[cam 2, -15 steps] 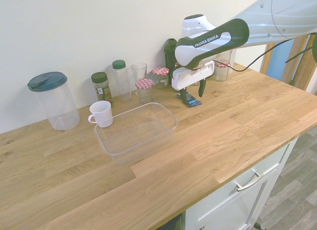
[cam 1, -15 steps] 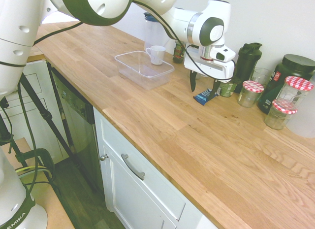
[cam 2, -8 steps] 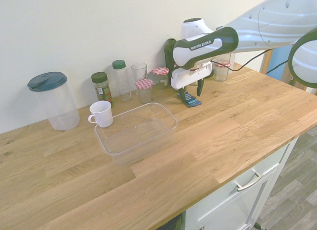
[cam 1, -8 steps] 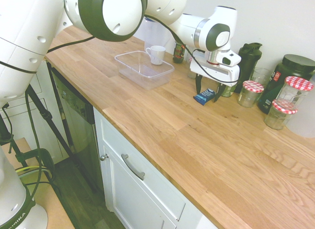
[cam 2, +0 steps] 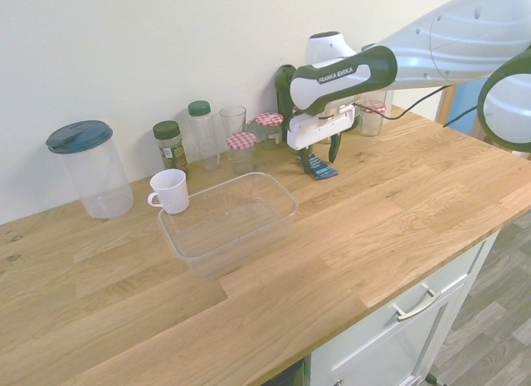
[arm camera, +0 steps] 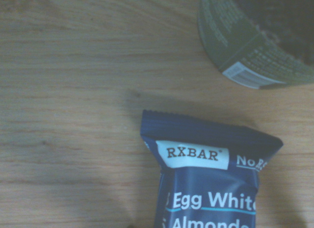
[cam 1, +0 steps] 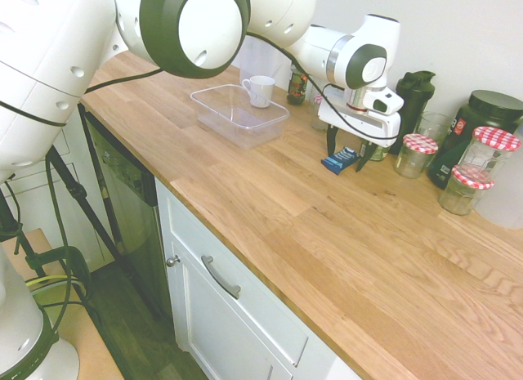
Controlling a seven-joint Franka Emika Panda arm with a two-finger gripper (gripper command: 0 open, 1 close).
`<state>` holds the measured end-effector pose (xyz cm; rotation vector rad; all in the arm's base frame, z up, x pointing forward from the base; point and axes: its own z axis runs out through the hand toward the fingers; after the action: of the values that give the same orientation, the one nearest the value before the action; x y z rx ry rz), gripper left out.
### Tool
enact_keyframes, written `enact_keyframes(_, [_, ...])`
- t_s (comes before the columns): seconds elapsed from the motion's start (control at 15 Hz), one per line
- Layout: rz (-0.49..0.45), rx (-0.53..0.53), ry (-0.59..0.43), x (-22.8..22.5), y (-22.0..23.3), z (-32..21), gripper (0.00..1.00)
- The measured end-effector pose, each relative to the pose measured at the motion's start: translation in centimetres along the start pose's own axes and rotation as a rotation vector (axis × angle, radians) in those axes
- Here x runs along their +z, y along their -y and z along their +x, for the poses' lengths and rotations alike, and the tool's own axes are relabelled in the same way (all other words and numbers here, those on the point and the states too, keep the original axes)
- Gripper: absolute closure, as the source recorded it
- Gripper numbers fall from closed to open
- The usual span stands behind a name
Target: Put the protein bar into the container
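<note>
First exterior view: the hand [cam 1: 346, 160] stands wide open, gripping nothing, over the protein bar [cam 1: 340, 159], which lies toward the desk's [cam 1: 245, 216] wall-side edge.

Second exterior view: the clear container [cam 2: 228, 224] sits apart from the bar, nearer the front edge.

Wrist view: "RXBAR" on the blue wrapper.
</note>
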<state>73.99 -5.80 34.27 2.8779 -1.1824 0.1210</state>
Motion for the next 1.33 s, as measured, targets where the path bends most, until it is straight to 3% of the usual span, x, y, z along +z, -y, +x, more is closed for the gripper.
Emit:
enact_keyframes(0.73, [-0.001, -0.010, -0.014, -1.0, 0.2, -0.2, 1.00])
enact_keyframes(1.07, [0.016, -0.022, -0.053, -7.6, -1.5, -2.4, 1.00])
enact_keyframes(1.33, [-0.004, -0.091, -0.096, -12.6, -1.0, -10.0, 1.00])
